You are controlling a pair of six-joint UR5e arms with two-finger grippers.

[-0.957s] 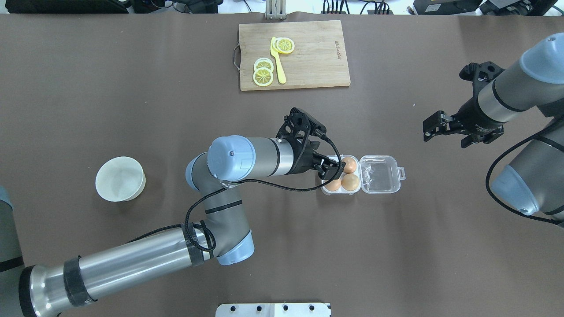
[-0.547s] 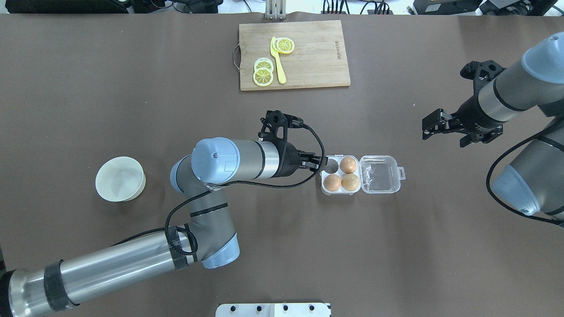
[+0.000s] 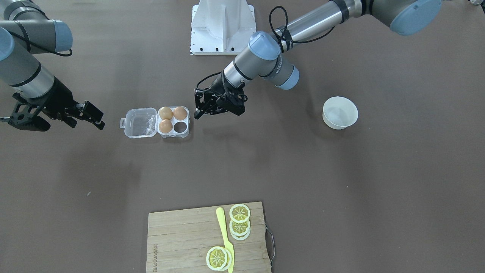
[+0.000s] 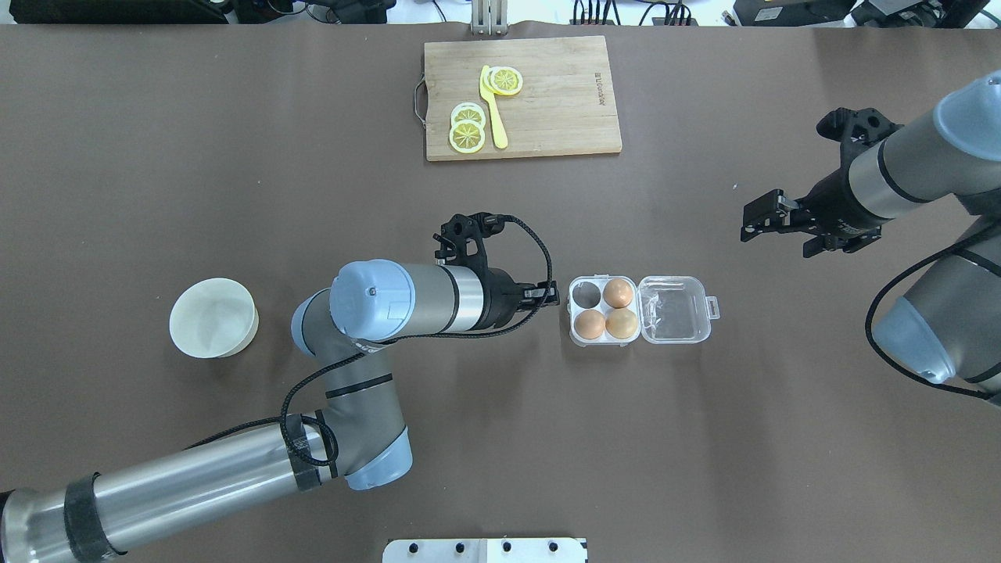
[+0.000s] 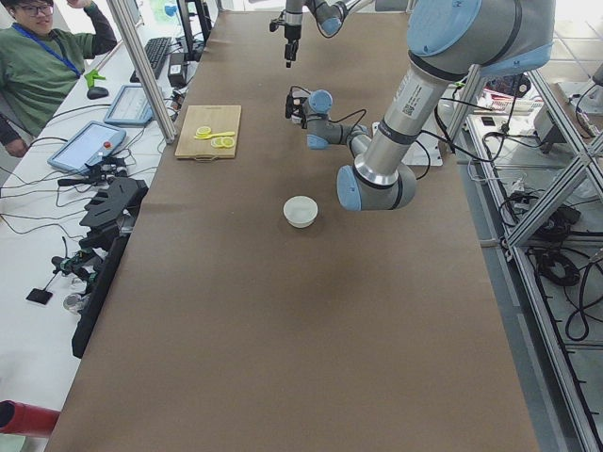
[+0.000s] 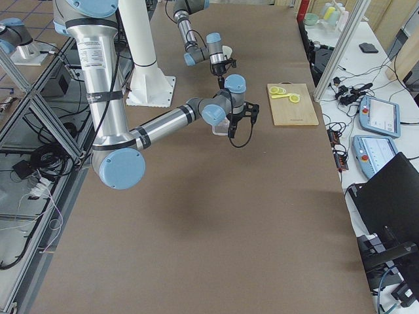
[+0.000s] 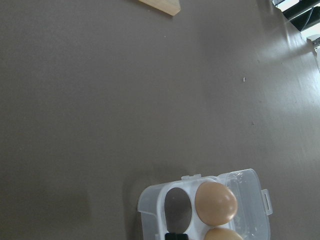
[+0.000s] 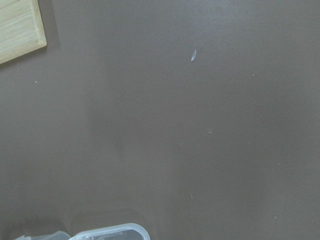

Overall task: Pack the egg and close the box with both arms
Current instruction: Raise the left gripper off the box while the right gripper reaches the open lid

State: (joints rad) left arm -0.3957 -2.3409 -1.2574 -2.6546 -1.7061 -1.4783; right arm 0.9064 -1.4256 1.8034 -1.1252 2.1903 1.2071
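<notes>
The clear plastic box (image 4: 674, 313) sits near the middle of the brown desk (image 4: 235, 180). Its lid is flung flat open on the side toward the right arm, with the latch tab (image 4: 712, 306) on the outer edge. Three of its four cups are filled: one egg (image 4: 618, 292) in the far row and two more (image 4: 590, 324) (image 4: 622, 324) in the near row, the last beside the lid. The far cup (image 4: 586, 293) on the left arm's side is empty. The left end effector (image 4: 552, 295) points at that end of the box, just beside it and not touching. No egg shows between its fingers, and from here I cannot tell whether they are parted or pressed together; its wrist camera catches only a sliver of black tip at the bottom edge, over the empty cup. The right end effector (image 4: 752, 219) hangs well off to the right of the box, fingers spread and holding nothing. A white bowl (image 4: 213, 317) stands far over on the left. At the back edge lies a wooden cutting board (image 4: 563, 117) with lemon slices (image 4: 467, 129) and a yellow plastic knife (image 4: 493, 117) on it.
</notes>
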